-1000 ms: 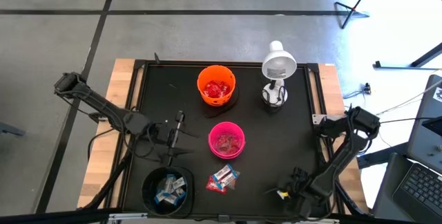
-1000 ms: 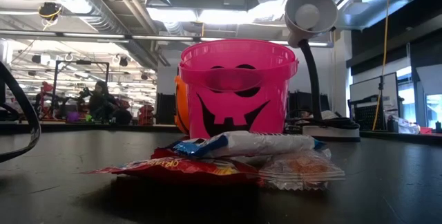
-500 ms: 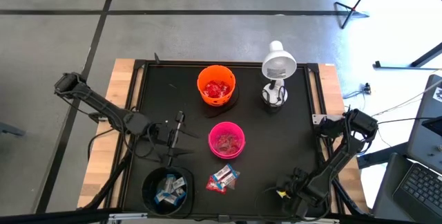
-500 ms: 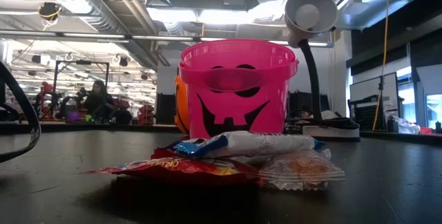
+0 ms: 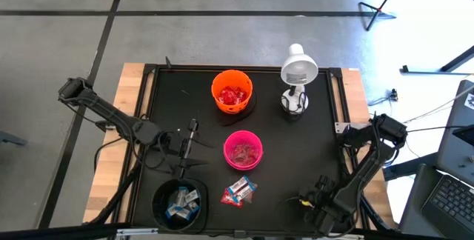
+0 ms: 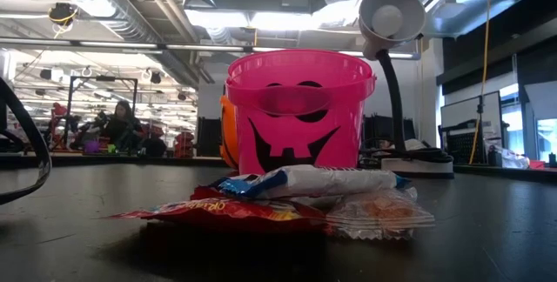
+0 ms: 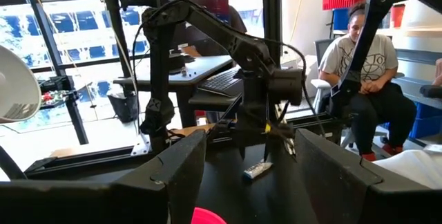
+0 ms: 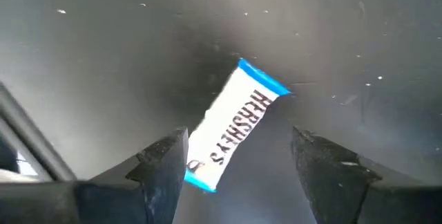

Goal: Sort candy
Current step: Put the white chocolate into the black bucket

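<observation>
One blue-and-white candy bar lies flat, slanted diagonally between the right pincer's spread fingers.

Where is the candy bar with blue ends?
The blue-and-white candy bar lies flat on the black table, near its front right corner, under the open right gripper.

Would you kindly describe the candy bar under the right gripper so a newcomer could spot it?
On the black table, look at the near right corner, where the right gripper hangs open. Directly beneath it lies one white candy bar with blue ends, alone, well apart from the loose candy pile in front of the pink bowl.
</observation>
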You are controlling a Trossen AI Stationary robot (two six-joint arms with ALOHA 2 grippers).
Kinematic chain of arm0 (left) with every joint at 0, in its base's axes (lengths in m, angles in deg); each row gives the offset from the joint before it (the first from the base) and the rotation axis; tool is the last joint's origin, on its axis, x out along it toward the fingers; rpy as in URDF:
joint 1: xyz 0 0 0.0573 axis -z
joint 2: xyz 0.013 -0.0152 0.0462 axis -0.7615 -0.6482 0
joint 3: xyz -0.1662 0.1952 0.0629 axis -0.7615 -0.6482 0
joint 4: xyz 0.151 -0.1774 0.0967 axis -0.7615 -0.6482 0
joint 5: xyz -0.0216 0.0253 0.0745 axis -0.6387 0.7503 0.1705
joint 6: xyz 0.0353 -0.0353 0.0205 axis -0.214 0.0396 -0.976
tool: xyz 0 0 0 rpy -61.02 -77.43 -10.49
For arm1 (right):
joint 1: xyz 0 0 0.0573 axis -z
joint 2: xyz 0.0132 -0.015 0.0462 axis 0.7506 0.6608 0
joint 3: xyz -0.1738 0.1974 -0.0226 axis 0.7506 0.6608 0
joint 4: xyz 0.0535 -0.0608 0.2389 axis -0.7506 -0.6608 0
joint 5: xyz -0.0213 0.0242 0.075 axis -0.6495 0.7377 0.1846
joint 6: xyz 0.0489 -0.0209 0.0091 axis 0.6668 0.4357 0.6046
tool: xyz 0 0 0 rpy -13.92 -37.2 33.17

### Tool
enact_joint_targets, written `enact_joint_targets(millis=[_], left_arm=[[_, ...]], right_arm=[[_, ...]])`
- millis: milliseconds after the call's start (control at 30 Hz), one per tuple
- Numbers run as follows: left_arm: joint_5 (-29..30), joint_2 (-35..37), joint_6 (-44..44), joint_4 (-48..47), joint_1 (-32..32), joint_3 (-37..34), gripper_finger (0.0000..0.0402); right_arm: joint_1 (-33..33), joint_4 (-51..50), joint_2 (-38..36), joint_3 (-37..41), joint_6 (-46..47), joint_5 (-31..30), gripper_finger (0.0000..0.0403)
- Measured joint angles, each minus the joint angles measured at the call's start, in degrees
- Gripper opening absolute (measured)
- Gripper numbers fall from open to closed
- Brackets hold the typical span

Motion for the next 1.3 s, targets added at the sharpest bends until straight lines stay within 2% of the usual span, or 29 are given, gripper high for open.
enact_joint_targets(millis=[133,367,700,800,1100,1167,1300], left_arm=[[0.0,0.0,1.3,0.0,0.0,0.0,0.0213],[0.0,0.0,1.4,0.0,0.4,0.0,0.0213],[0.0,0.0,1.4,0.0,0.4,0.0,0.0213],[0.0,0.0,1.5,0.0,0.4,0.0,0.0213],[0.0,0.0,1.6,0.3,0.4,0.0,0.0213],[0.0,0.0,1.6,0.6,0.4,0.0,0.0213],[0.0,0.0,1.6,1.4,0.4,0.0,0.0213]], right_arm=[[0.0,1.4,0.4,0.7,1.5,0.0,0.0253],[0.0,9.3,0.3,6.5,6.0,0.5,0.0253],[0.0,10.8,0.0,9.5,8.3,2.2,0.0247],[0.1,10.6,0.0,9.6,7.8,2.5,0.0221],[0.1,10.3,-0.6,9.7,5.1,2.5,0.0092],[0.1,10.4,-1.1,9.7,5.0,2.0,0.0081],[0.0,10.3,-2.6,9.9,4.9,-0.5,0.0086]])
